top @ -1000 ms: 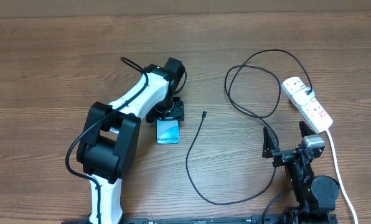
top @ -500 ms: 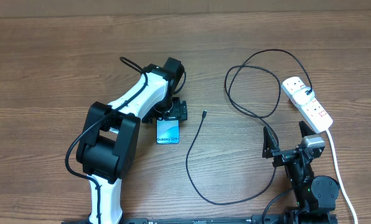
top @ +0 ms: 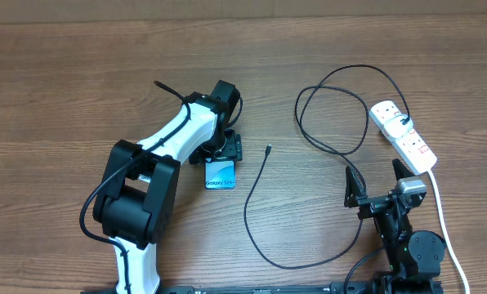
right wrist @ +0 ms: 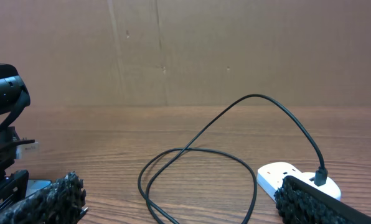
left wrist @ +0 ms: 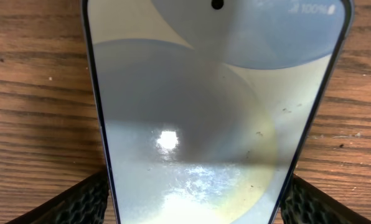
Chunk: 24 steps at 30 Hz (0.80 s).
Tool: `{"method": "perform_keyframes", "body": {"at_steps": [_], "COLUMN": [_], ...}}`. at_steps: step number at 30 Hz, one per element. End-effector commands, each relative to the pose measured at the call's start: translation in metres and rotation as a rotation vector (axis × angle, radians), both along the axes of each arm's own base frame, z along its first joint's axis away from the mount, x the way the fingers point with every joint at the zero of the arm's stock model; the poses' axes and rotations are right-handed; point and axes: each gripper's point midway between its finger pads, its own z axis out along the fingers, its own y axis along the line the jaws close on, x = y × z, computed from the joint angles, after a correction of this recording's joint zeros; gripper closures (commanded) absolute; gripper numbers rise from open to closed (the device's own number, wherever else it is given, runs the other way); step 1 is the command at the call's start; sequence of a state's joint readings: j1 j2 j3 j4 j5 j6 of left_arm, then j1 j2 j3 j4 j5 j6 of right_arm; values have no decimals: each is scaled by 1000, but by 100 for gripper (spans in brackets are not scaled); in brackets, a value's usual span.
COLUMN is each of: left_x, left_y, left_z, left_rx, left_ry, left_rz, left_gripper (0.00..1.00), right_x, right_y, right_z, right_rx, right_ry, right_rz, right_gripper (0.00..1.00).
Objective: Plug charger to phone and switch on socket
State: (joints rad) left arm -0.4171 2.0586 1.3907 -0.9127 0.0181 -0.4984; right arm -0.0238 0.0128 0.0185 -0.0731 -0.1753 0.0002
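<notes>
The phone [top: 220, 174] lies flat on the wooden table, its dark band toward the front. My left gripper [top: 226, 150] stands open over its far end. In the left wrist view the phone's pale screen [left wrist: 216, 112] fills the frame, with one fingertip [left wrist: 79, 202] close beside each long edge. The charger [top: 256, 188] is a thin black cable whose connector tip [top: 268, 149] rests free on the table right of the phone. It loops back to the white socket [top: 403, 135] at the right. My right gripper [top: 376, 181] is open and empty in front of the socket.
A thick white cord [top: 440, 204] runs from the socket toward the front right, past the right arm's base. In the right wrist view the charger's loop [right wrist: 198, 155] lies between the fingers, and the socket [right wrist: 279, 174] with its black plug [right wrist: 322, 177] sits right.
The left arm has shifted slightly left. Its jaws widened around the phone, then narrowed again. The phone, the cable and the right arm have not moved.
</notes>
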Motion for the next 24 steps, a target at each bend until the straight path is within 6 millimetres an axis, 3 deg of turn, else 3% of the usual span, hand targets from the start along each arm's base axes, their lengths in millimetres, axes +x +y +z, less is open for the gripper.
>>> {"method": "perform_keyframes", "body": {"at_steps": [1, 5, 10, 24], "left_x": [-32, -32, -30, -19], "left_y": [8, 8, 7, 3], "left_z": [-40, -40, -40, -27], "left_rx": [34, 34, 29, 22], "left_ry": [133, 133, 124, 113], "left_rz": [1, 2, 2, 25], "left_gripper": [20, 21, 29, 28], "right_x": [0, 0, 0, 0], "right_y": [1, 1, 1, 1], "right_z": [-2, -2, -2, -2], "right_rx": [3, 3, 3, 3], "right_ry": [-2, -2, -2, -2], "right_rz": [1, 1, 1, 1], "right_gripper": [0, 0, 0, 0]}}
